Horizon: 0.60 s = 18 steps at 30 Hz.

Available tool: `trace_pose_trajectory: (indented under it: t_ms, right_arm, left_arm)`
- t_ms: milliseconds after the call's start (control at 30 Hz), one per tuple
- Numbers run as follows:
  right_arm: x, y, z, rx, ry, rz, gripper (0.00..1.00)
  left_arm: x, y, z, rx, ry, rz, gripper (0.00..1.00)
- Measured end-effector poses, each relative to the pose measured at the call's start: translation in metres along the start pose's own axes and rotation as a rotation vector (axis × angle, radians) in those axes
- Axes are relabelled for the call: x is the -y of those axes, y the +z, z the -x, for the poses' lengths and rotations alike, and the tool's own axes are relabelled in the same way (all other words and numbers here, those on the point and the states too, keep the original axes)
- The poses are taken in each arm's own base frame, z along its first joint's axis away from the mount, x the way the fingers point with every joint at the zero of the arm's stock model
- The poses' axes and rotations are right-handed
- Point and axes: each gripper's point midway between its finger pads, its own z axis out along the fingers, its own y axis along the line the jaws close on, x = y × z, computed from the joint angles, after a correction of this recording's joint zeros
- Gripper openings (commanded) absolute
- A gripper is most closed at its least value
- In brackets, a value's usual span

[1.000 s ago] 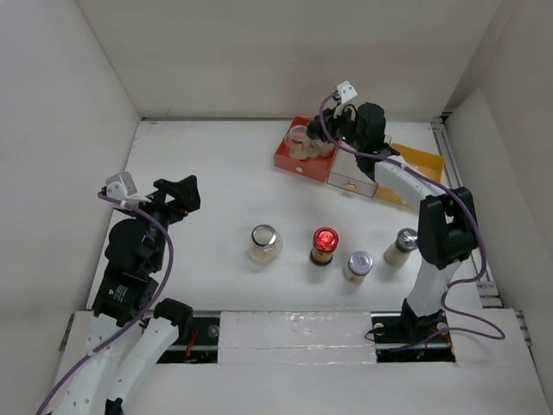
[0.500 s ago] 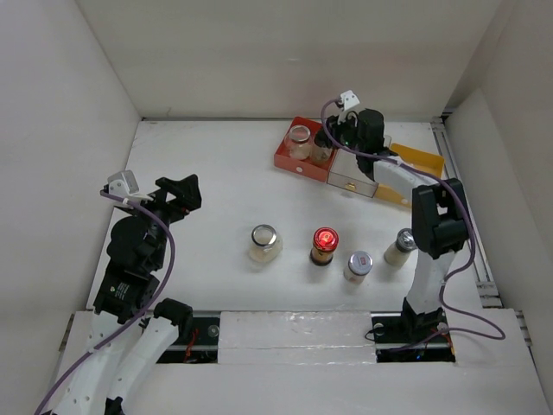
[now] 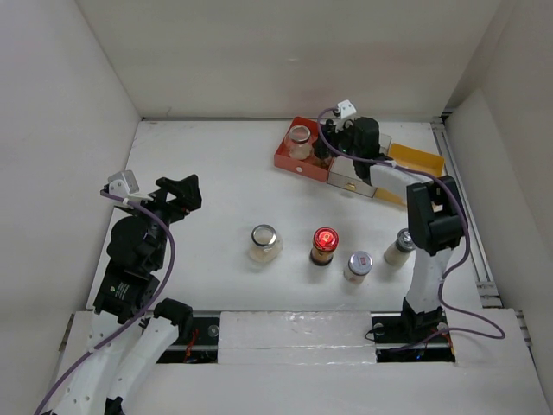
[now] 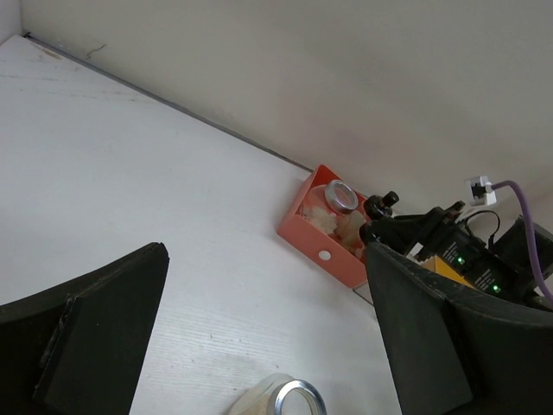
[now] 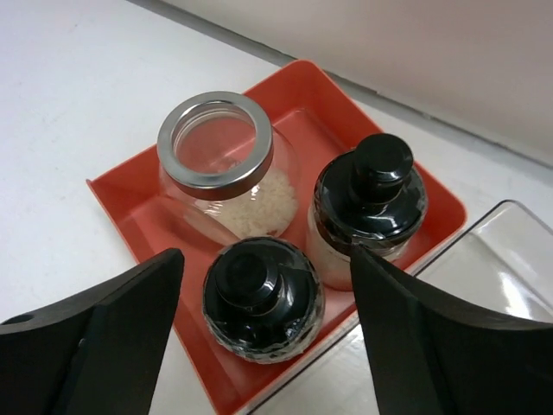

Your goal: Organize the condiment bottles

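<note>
Surface: white table (image 3: 216, 173), white walls.
Red tray (image 5: 302, 95): held three jars (image 5: 226, 164), far side.
Mid-table: four bottles (image 3: 324, 245) stood in a row.
Right gripper (image 5: 266, 251): wide open, empty, apparently above tray.
Left gripper (image 4: 263, 251): wide open, empty.

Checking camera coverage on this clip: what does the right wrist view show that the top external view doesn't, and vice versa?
Right wrist only: the nearer black-capped jar and the farther black-capped jar standing in the red tray. Top external only: a row of four bottles on the table, from a wide silver-lidded jar to a slim silver-capped bottle, with a red-capped bottle between; the yellow tray; the left gripper. Both: the red tray, its silver-rimmed jar and the clear tray.
</note>
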Motion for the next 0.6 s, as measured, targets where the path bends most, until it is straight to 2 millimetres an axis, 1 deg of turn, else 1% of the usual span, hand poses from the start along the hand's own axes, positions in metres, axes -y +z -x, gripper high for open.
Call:
trace_pose_trajectory:
  t_ms: [67,133,233,300,333,367,400,433,467,500,533,600]
  right_arm:
    - [-0.001,-0.003,0.004,0.005,-0.004,-0.005,0.92]
    - [-0.003,-0.013,0.011,0.012,-0.007,-0.010,0.98]
    - [-0.012,-0.034,0.034,0.043,-0.020,-0.010,1.00]
    - [-0.029,-0.051,0.057,0.082,-0.035,0.012,1.00]
    - [-0.042,-0.060,0.068,0.102,-0.044,0.032,1.00]
    - [-0.051,-0.064,0.073,0.110,-0.049,0.046,1.00]
    - [-0.077,-0.075,0.087,0.138,-0.063,0.092,1.00]
    - [-0.100,-0.082,0.091,0.148,-0.077,0.134,1.00]
    - [-0.125,-0.089,0.091,0.144,-0.091,0.184,1.00]
    - [-0.152,-0.096,0.087,0.135,-0.105,0.237,1.00]
    - [-0.179,-0.103,0.079,0.116,-0.122,0.293,1.00]
    - [-0.228,-0.120,0.053,0.049,-0.158,0.402,1.00]
  left_arm:
    - [0.000,0.000,0.000,0.000,0.000,0.000,0.93]
    - [0.000,0.000,0.000,0.000,0.000,0.000,0.93]
    - [0.001,0.000,0.000,-0.002,0.000,-0.004,0.93]
    - [0.001,0.000,-0.001,-0.004,0.000,-0.006,0.93]
    - [0.001,0.000,-0.001,-0.004,0.000,-0.006,0.93]
    - [0.001,0.000,-0.001,-0.004,0.000,-0.007,0.93]
    - [0.001,0.000,-0.001,-0.004,0.000,-0.007,0.93]
    - [0.001,0.000,-0.001,-0.004,0.000,-0.007,0.95]
    - [0.001,0.000,-0.001,-0.005,0.000,-0.008,0.95]
    - [0.002,0.000,-0.001,-0.006,0.000,-0.010,0.95]
    - [0.002,0.000,-0.001,-0.007,0.000,-0.012,0.96]
    - [0.003,0.000,-0.002,-0.010,0.001,-0.015,0.96]
